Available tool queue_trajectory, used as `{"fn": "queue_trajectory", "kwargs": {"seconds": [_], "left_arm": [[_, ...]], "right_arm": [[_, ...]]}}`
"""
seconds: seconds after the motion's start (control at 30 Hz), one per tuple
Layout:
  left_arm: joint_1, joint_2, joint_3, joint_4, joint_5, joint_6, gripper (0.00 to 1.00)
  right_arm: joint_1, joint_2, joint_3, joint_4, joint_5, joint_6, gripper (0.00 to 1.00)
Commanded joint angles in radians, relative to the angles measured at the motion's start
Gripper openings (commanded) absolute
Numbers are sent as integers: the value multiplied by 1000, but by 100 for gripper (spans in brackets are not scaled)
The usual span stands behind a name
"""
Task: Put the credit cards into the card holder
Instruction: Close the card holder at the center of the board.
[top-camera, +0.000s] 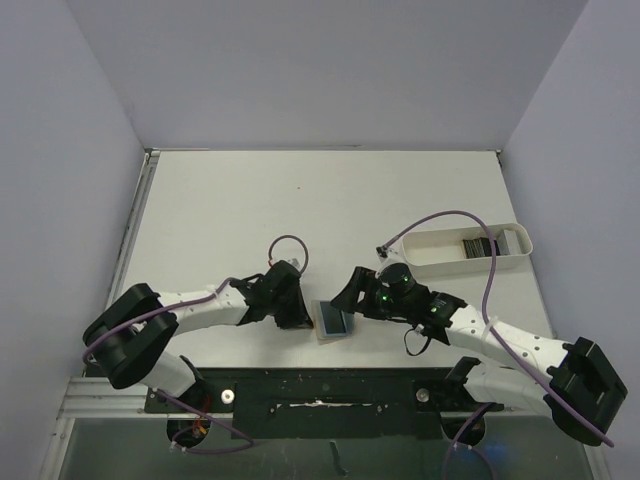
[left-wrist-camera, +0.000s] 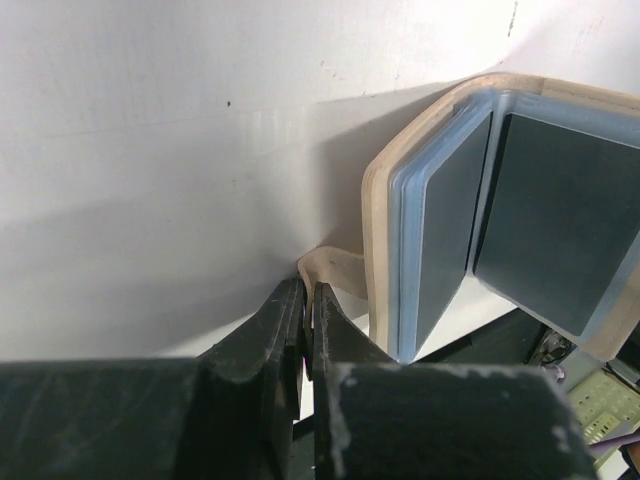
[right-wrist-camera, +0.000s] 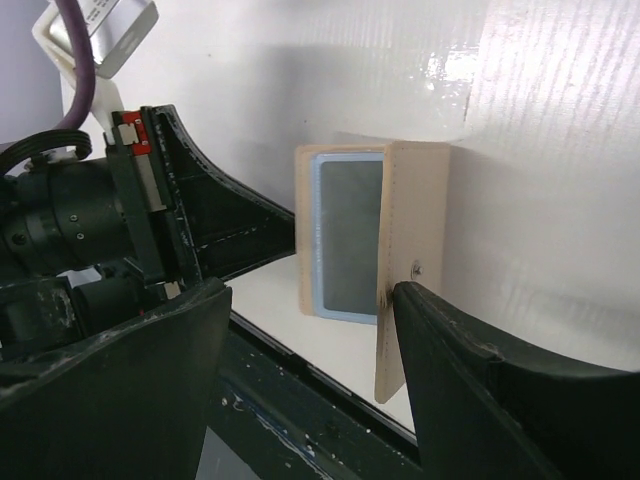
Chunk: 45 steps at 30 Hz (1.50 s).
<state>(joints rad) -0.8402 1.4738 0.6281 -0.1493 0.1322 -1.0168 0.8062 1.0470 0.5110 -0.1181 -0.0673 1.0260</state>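
While the left gripper (left-wrist-camera: 308, 292) is clenching a tab of the card holder (left-wrist-camera: 440, 200), partly cropped there, the right gripper (right-wrist-camera: 308, 300) is hanging released beside it.

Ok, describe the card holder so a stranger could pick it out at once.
On the white table, look at the near edge, between the two arms. The card holder sits there, partly open: a small tan wallet with pale blue lining and dark pockets. The only other container, the tray far right, is white and oblong.
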Motion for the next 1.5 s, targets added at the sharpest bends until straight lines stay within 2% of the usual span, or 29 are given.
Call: {"fn": "queue_trajectory", "kwargs": {"seconds": [0.0,0.2,0.43,0.63,0.87,1.03,1.17,1.3,1.47], "left_arm": [[-15,27,52,19,-2,4,0],[-17,25,68,17,-1,1,0],[-17,13,54,18,5,-7,3],[-16,-6,49,14,5,-14,7],[-13,-43,35,13,-5,-24,10],[-11,-54,33,17,-4,-27,10],[-11,-55,33,22,-2,-31,10],[-11,-58,11,26,-1,-34,10],[-11,-59,9,27,0,-35,10]], "right_arm": [[6,5,28,96,-63,19,67],[9,65,26,148,-123,27,67],[7,99,39,124,-127,-4,67],[8,125,70,70,-108,-44,62],[8,165,78,84,-134,-63,56],[7,180,86,91,-159,-68,61],[7,175,96,83,-167,-72,62],[5,141,112,37,-130,-82,58],[5,113,121,-20,-73,-97,49]]}}
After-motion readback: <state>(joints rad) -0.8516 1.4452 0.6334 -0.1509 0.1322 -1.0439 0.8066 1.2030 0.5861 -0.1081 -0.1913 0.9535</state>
